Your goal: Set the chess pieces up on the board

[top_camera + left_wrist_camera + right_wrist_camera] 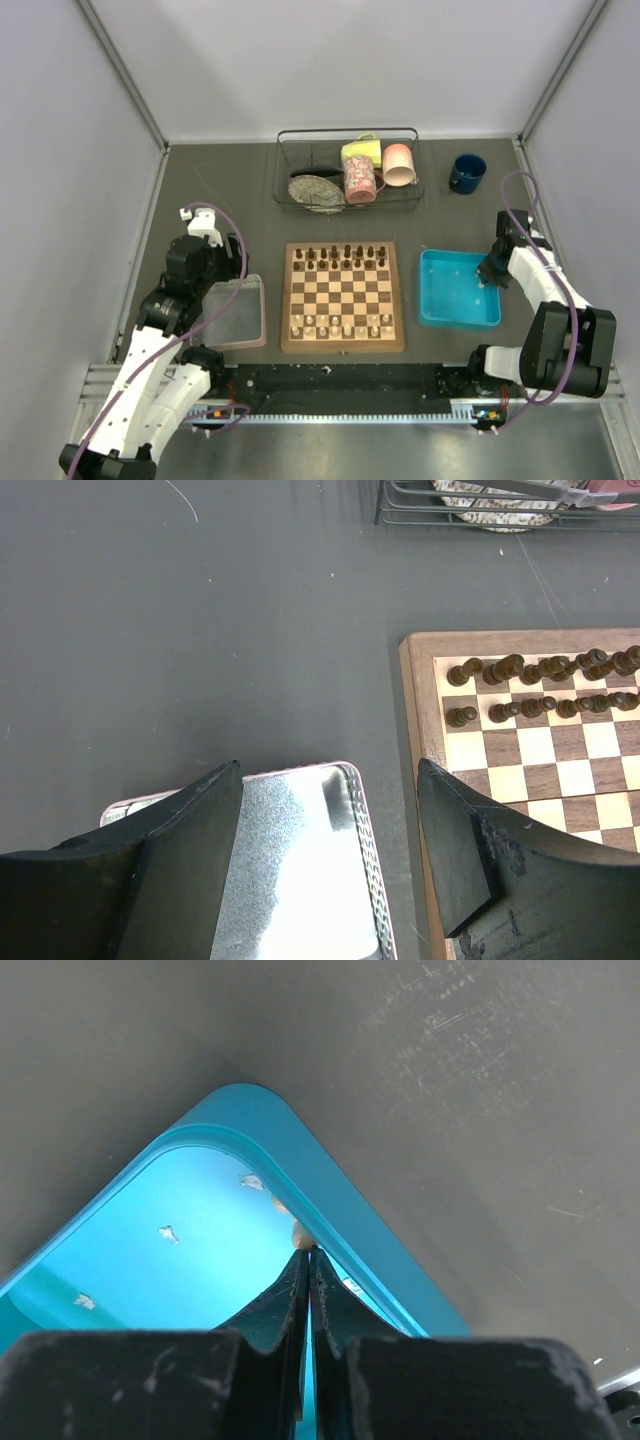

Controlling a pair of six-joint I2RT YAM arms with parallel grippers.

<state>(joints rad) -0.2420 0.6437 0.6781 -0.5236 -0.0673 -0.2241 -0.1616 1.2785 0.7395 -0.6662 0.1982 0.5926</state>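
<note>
Your right gripper is fully closed, its fingers meeting tip to tip. It sits low inside the blue tray, right against the wall near a rounded corner. A small pale piece lies at the very tips, but you cannot tell whether it is pinched or only touched. A few pale flecks dot the tray floor; they are too small to identify.

Your left gripper stands wide open and holds nothing. It hovers over the clear pinkish tray, just left of the board.

On the board, which lies between the two trays, the dark pieces fill the two far rows. The pale cream pieces stand along the near rows. From the top view you cannot tell whether every near square is filled.
</note>
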